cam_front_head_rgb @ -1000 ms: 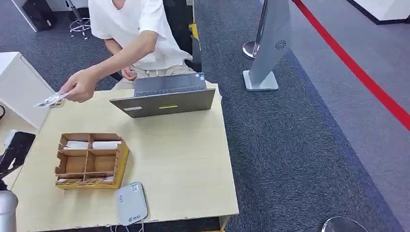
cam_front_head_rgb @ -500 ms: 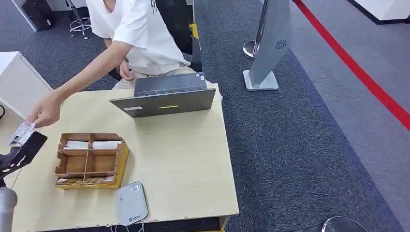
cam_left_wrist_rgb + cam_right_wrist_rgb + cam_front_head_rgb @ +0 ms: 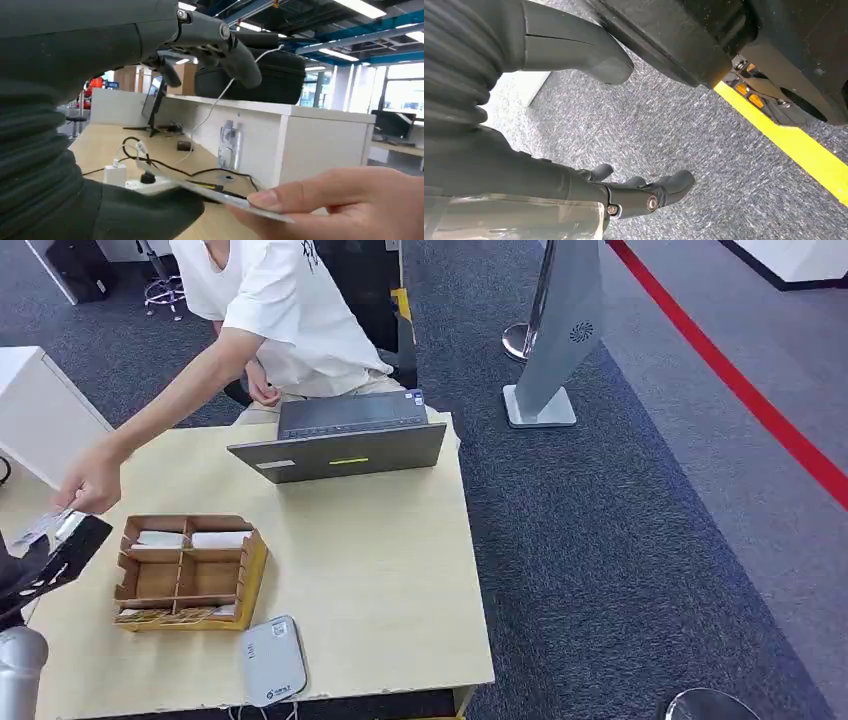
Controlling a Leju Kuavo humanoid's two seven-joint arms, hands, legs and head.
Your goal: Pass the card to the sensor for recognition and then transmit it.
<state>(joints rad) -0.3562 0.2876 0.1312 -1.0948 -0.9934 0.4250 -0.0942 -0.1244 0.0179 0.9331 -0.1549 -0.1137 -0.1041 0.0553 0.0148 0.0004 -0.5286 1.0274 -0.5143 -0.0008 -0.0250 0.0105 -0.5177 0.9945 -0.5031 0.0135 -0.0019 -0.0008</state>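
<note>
Left hand (image 3: 45, 560) sits at the table's (image 3: 380, 580) left edge in the head view, dark fingers spread, nothing gripped. Person's hand (image 3: 92, 483) reaches across from behind the laptop (image 3: 340, 443) and holds the card (image 3: 38, 528) right at the left hand's fingertips; contact can't be confirmed from this angle. Wooden organizer (image 3: 187, 570) with compartments sits just right of the left hand, white slips in its far compartments. Grey-white sensor (image 3: 271, 661) lies flat at the near table edge, just beside the organizer's near right corner. Grey floor stand (image 3: 560, 335) and red barrier belt (image 3: 740, 390) well off to the right.

Left wrist view: left hand (image 3: 165, 120) is open, thumb low, fingers (image 3: 225, 47) arched wide above. Card (image 3: 220, 196) lies between them, edge-on, pinched by the person's hand (image 3: 345, 205); its near end looks to rest on or just over the thumb, fingers not closed on it. Cables and a white charger (image 3: 116, 174) on the table behind.

Right wrist view: right hand (image 3: 644, 192) hangs over grey carpet (image 3: 704, 135), fingers loosely curled but apart, holding nothing. Yellow floor stripe (image 3: 799, 150) nearby.
</note>
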